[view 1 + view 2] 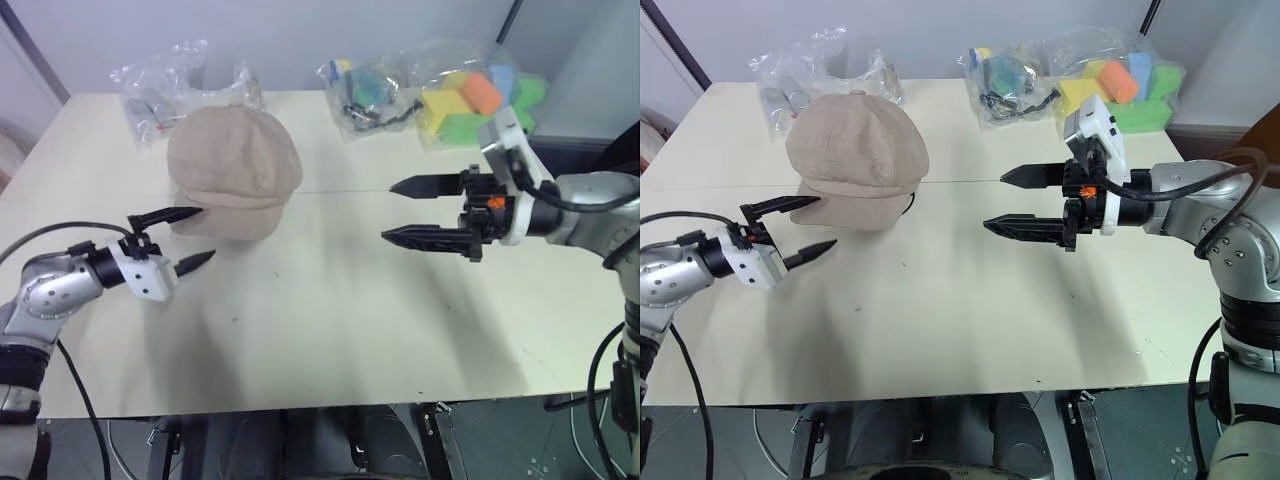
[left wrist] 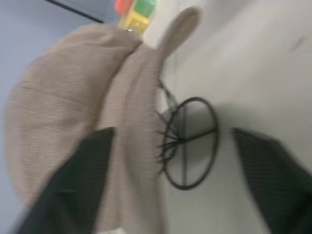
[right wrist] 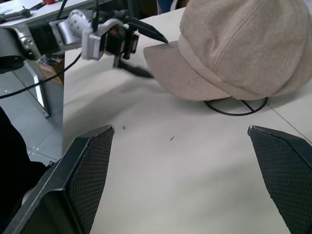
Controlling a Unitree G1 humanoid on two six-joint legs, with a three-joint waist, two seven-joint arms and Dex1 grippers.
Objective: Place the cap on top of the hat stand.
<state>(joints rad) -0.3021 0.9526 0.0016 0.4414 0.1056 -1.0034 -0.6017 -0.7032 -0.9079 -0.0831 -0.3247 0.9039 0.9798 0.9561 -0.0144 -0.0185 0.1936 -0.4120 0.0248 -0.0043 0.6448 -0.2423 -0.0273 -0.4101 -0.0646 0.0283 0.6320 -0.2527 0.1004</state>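
The beige cap point(image 1: 235, 165) sits on the black wire hat stand, covering its globe. Only the ring base point(image 2: 184, 146) shows under the brim, also seen in the right wrist view point(image 3: 234, 108). My left gripper point(image 1: 205, 233) is open just left of the cap, its upper fingertip close against the brim's edge and nothing held between its fingers. My right gripper point(image 1: 388, 211) hangs open over the table to the right of the cap, pointing at it from well apart.
Crinkled clear plastic bags lie along the table's back edge: one behind the cap point(image 1: 160, 85), one in the middle point(image 1: 365, 95), and one with coloured foam blocks point(image 1: 475, 95). The pale table point(image 1: 320, 330) runs forward to its front edge.
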